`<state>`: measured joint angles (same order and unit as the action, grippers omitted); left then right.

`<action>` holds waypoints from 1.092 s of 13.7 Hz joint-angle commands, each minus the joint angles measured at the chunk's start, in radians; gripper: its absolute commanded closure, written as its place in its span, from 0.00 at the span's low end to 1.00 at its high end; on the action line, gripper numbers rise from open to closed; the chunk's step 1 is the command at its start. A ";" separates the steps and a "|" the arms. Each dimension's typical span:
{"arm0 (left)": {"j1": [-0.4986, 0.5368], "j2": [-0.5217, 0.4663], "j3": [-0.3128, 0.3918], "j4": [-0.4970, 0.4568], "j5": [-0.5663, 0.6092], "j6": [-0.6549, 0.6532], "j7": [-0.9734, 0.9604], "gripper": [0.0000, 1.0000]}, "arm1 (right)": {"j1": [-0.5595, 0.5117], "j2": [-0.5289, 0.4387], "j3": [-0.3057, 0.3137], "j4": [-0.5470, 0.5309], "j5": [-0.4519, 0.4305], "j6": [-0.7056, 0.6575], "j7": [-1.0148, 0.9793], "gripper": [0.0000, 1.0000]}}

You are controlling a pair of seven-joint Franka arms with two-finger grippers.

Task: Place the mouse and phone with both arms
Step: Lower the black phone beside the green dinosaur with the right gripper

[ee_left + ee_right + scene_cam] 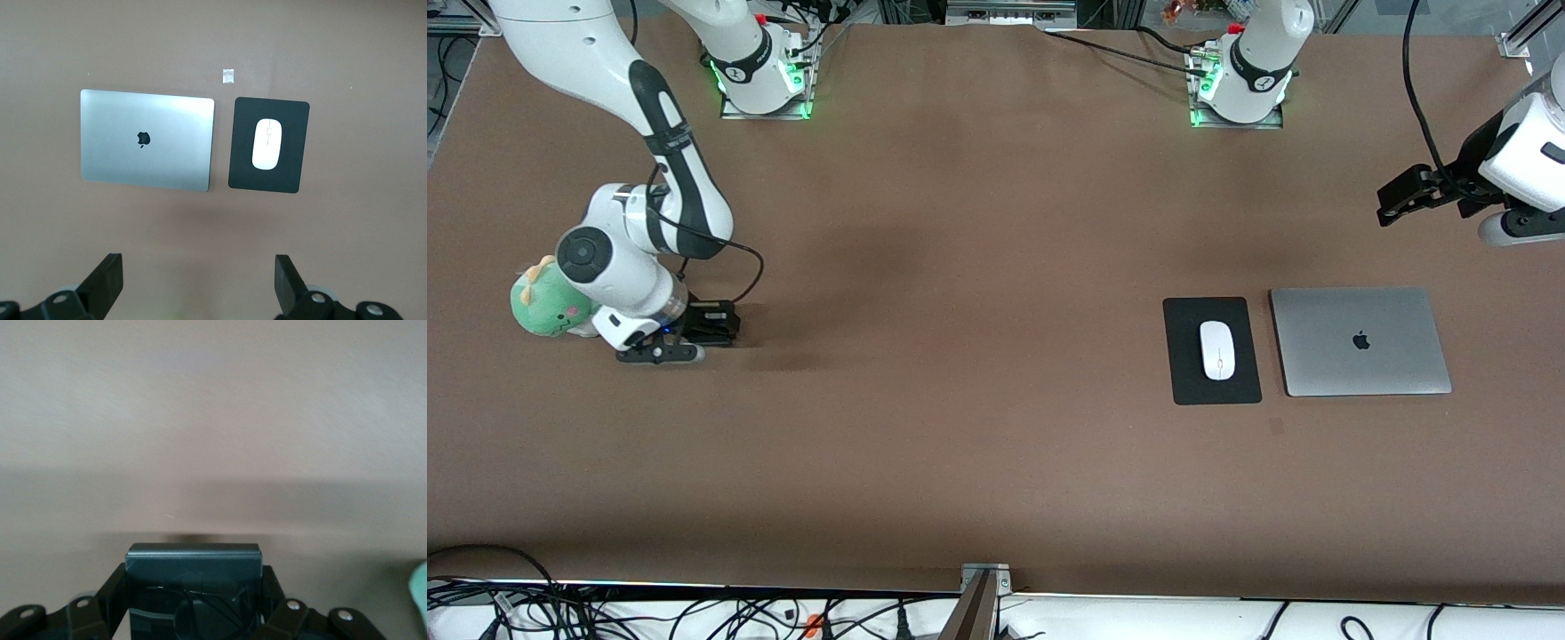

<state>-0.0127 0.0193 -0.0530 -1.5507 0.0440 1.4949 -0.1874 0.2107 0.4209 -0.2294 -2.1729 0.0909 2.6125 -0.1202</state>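
On the black pad (1212,350), flat white oval mouse (1216,349); right hand (694,333) pinching glossy black phone (192,587); left hand (197,280) spread.

Plush toy (547,302) crowds right gripper (694,342); table (960,356) open.

The only sign that could be made out was a dark apple-shaped logo at the middle of the closed silver laptop's lid (1360,340), seen in the front and left wrist views, and no words or numbers were legible on anything else.
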 commanded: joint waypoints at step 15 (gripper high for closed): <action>-0.013 -0.019 0.010 -0.017 -0.023 0.011 0.017 0.00 | -0.086 0.019 0.013 -0.055 0.334 0.087 -0.432 0.00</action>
<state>-0.0164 0.0193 -0.0531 -1.5507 0.0436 1.4955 -0.1874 0.1333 0.4366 -0.2270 -2.2456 0.3995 2.6939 -0.5263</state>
